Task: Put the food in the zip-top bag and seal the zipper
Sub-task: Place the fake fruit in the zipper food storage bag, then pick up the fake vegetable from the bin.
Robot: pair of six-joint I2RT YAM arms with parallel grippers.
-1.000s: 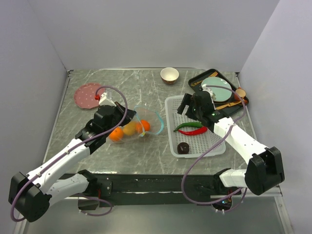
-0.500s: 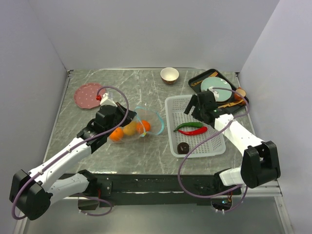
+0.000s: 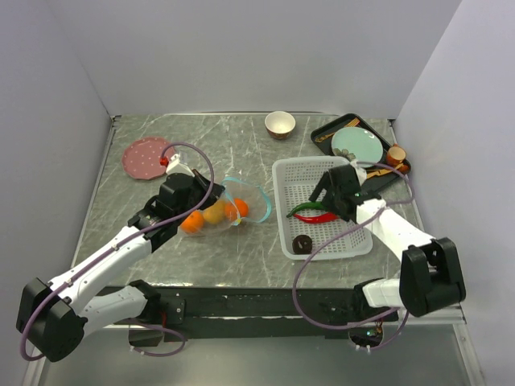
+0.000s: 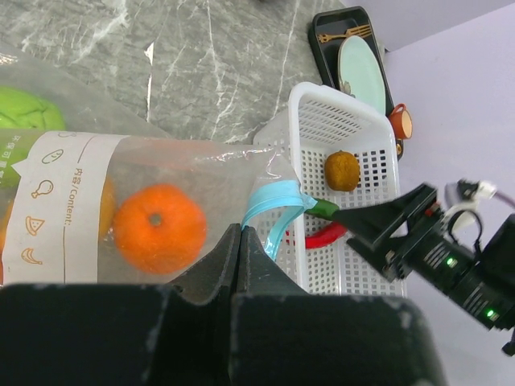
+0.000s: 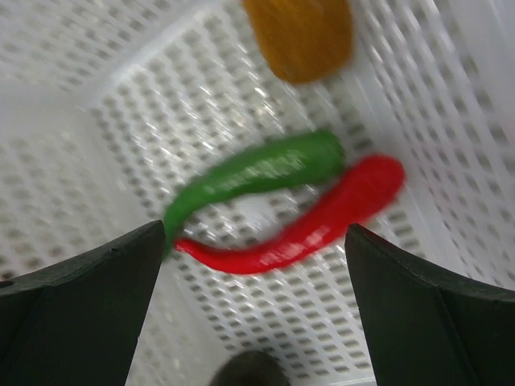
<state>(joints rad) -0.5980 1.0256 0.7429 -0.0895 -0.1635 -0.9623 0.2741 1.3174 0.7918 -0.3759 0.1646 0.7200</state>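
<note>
Chilies look like the next pick, judging by where the right arm hangs. From above, the zip-top bag (image 3: pixel 228 198) lies left of the worktop's middle, its mouth facing the right edge, with oranges (image 3: pixel 191 222) and a yellow-orange fruit (image 3: pixel 213 212) inside. The left gripper (image 3: pixel 214 191) sits at the bag's far side. The white basket (image 3: pixel 283 173) stands toward the right edge. It holds the green chili (image 3: pixel 308 207), the red chili (image 3: pixel 320 217) touching it, and the donut-like piece (image 3: pixel 302 244) at the near end. The right gripper (image 3: pixel 328 195) hovers just above the chilies.

Left wrist view: the fingers (image 4: pixel 211 269) are pressed together, pinching the clear film just beside the teal zipper (image 4: pixel 269 205), which curls up at the mouth. A green round fruit (image 4: pixel 24 111) seems to be inside too; the kiwi (image 4: pixel 342 170) lies in the basket.

Right wrist view, somewhat blurred: the fingers (image 5: pixel 80 281) are spread wide and empty, with both chilies between them.

As I judge it, the chilies lie so close that closing could catch both or squirt one sideways. A low finger might snag the perforated floor and drag the basket. If the left pinch slips, the mouth could sag shut.
</note>
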